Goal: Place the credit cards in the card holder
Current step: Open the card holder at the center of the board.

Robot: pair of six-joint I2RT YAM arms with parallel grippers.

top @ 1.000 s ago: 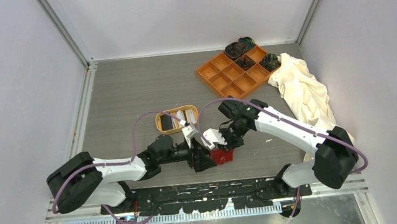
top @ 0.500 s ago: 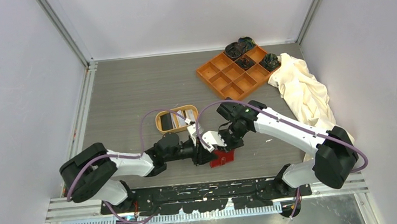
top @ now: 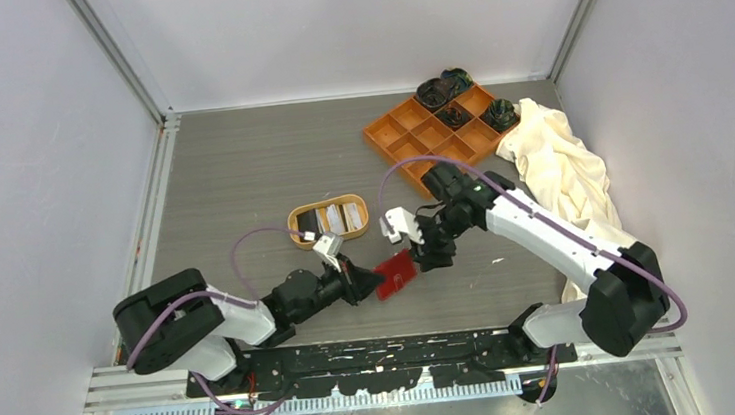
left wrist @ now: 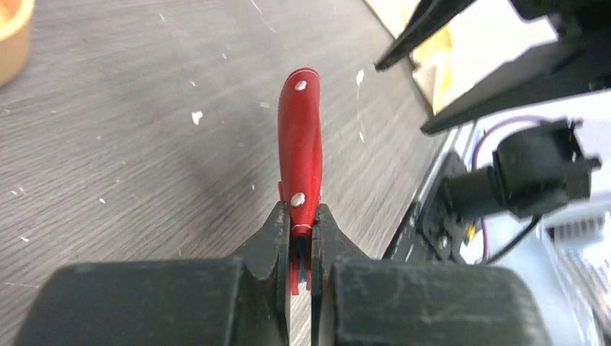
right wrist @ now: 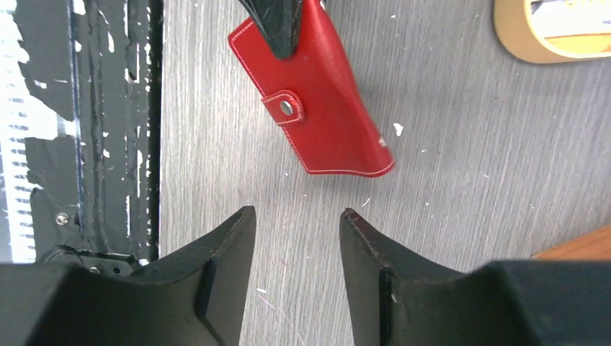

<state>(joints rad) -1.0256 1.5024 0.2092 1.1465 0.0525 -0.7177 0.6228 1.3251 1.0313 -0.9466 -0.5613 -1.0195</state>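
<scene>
L fingers [left wrist: 266,245] clamped on card holder [left wrist: 300,144]; R fingers [right wrist: 230,245] apart; cards [top: 334,216] prob. in dish [right wrist: 547,52].

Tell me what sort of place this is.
Probably a robot lab work cell: a left arm and right arm bolted to a grey table, plain white walls boxing it in, and staged props like an orange tray and red card holder.

The card holder [top: 395,273] is red with white stitching and silver snaps, the dish [top: 292,226] tan, the tray [top: 409,150] orange.
</scene>
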